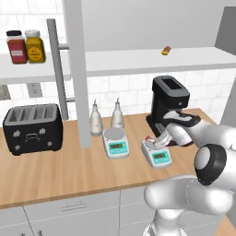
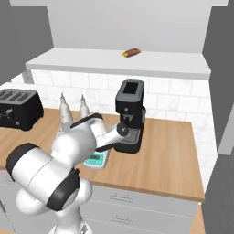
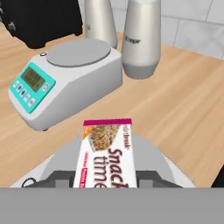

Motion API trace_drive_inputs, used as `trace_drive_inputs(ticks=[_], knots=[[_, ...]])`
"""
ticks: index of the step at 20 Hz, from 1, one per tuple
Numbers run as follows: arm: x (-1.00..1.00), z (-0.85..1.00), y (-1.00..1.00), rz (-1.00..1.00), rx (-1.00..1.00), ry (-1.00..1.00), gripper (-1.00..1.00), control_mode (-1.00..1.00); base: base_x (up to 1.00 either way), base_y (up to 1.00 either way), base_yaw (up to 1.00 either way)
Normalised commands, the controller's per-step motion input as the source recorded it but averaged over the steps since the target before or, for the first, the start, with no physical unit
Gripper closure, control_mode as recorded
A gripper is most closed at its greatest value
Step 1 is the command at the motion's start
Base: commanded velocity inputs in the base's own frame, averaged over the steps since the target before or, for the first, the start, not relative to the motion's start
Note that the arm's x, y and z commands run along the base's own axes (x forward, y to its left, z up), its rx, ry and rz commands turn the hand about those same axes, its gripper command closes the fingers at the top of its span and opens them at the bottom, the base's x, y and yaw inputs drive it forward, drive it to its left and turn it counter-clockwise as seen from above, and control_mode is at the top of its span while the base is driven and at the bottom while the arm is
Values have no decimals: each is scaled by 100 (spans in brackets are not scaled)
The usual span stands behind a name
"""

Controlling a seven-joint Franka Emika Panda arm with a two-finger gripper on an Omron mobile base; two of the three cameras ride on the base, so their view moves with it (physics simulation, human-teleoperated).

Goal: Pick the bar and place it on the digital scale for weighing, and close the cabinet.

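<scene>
A white-tiled kitchen wall backs the wooden desk (image 1: 69, 170) I work over, with white drawers (image 1: 73, 209) under it.

In my hand view the bar (image 3: 106, 155) carries the words "Snack time" in red, and a smaller line near its top that I cannot read. Its wrapper is whitish in the middle with a picture of a grainy bar, a magenta band across the top edge and magenta along its left side. My gripper (image 3: 105, 183) is pinched on the bar from both sides, the dark finger tips (image 3: 61, 178) pressed against its long edges. The bar hangs just above the silver pan of the digital scale (image 1: 156, 154), which lies directly under my hand; I cannot tell whether bar and pan touch.

From the gripper in the hand view, a second scale (image 3: 65, 81) with a teal display panel sits at 11 o'clock. Two pale metal shakers (image 3: 140, 39) stand at 12 o'clock behind it; one bears a small dark label too tiny to read. A black toaster (image 1: 32, 128) sits well off to the left in the left base view, and a black coffee machine (image 1: 168, 103) stands just behind my wrist.

The cabinet (image 1: 76, 69) above is open: its grey door stands edge-on toward me with a long silver handle (image 1: 57, 69). On its white shelf (image 1: 152, 60) lies a small orange-brown wrapped item (image 1: 166, 50), and two spice jars (image 1: 25, 46), red and yellow, stand at the far left.
</scene>
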Motion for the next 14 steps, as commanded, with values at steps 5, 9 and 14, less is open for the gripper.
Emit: trace_drive_inputs(ticks=[5,9,14], knots=[[2,0,3,0,0,-7,100,-100,0,0,0],[1,-1,18,0,0,-2,100,-100,0,0,0],[6,-10,22,0,0,0,-100,-100,0,0,0]])
